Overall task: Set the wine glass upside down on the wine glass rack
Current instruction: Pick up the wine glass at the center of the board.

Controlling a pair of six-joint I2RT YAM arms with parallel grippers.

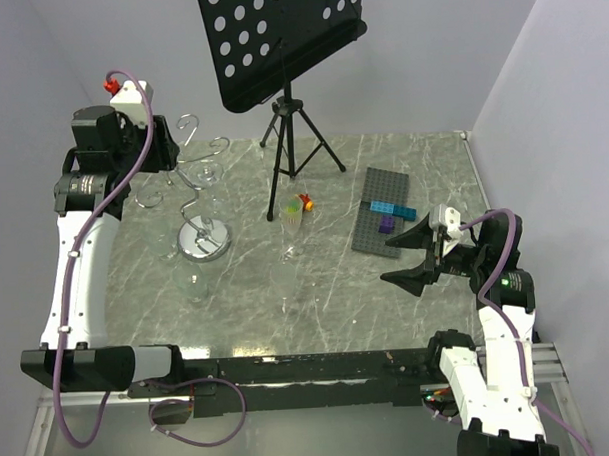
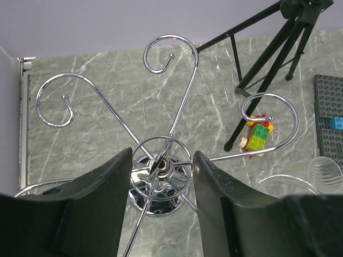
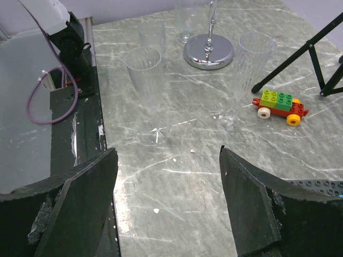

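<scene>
Black fingers of the left end effector [image 2: 162,160] stand parted with nothing between them. It hangs high over the left of the desk [image 1: 412,159], and its wrist camera looks down between them onto the hub of the rack [image 1: 203,242].

Sorting the clear glasses is hard. The footed one I take for the wine glass [image 3: 185,25] stands on the desk just left of the rack's base, its stem upright and its bowl seemingly up. It therefore lies below that end effector and a little nearer the arm bases. I cannot pick it out for sure in the left wrist view.

The rack's post rises vertical, with hooks curling out at the top. None that I can see carries a glass.

Well to the right, the right end effector [image 1: 389,260] is released wide and empty, well above the desk, with the rack between it and the glass.

The left arm is plainly the nearer. I judge it must drop along the stem's vertical axis, then turn the glass over.
</scene>
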